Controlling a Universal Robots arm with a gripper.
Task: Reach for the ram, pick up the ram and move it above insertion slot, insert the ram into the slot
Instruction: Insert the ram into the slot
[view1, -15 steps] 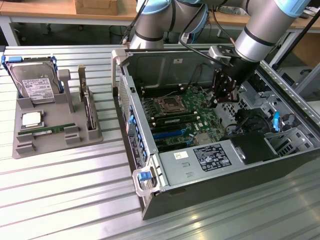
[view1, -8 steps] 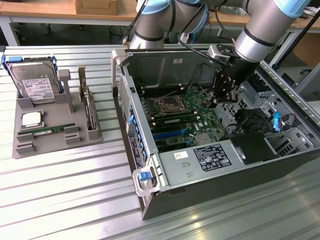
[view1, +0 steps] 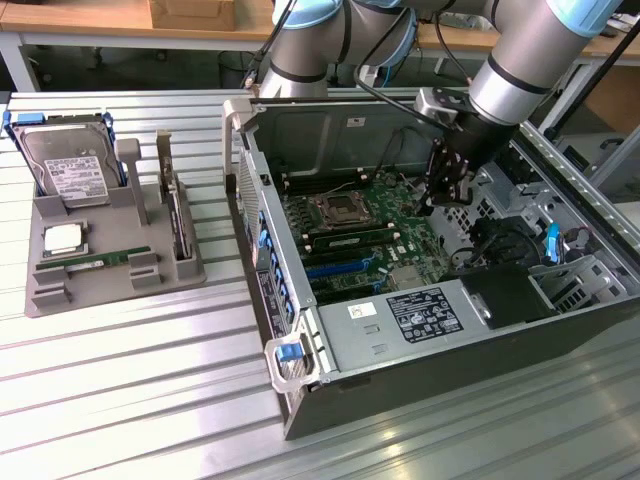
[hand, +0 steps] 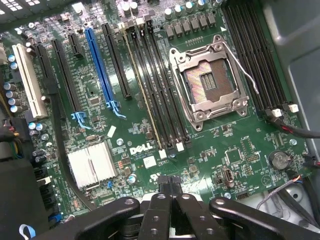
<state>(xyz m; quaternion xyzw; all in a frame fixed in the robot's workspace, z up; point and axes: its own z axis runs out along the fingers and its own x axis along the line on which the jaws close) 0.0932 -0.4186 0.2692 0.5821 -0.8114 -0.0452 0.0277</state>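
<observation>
The end effector (view1: 445, 190) hung inside the open computer case (view1: 430, 340), just above the motherboard (hand: 240, 150) and near the square metal processor socket (hand: 210, 80). In the wrist view its 2 black fingers (hand: 159, 210) were pressed together with nothing between them, so it was fully closed and held nothing. The ram (hand: 142, 91) appeared to stand on edge in the slot (hand: 162, 154), 1 of the long black memory sockets just beside the processor socket, showing from above as a thin pale line running the socket's length; in the exterior view it read as a narrow green strip (view1: 365, 237) across the board, below and to the exterior view's left of the end effector. The end effector was apart from it, not touching. A bright blue socket (hand: 97, 65) and a silver heatsink (hand: 92, 165) lay further along the board. Well apart, on the exterior view's left, a grey tray (view1: 110, 285) sat on the ribbed metal table (view1: 130, 400) and carried a silver hard drive (view1: 70, 165), a square processor chip (view1: 65, 238) and a second green stick (view1: 95, 262) lying flat.
</observation>
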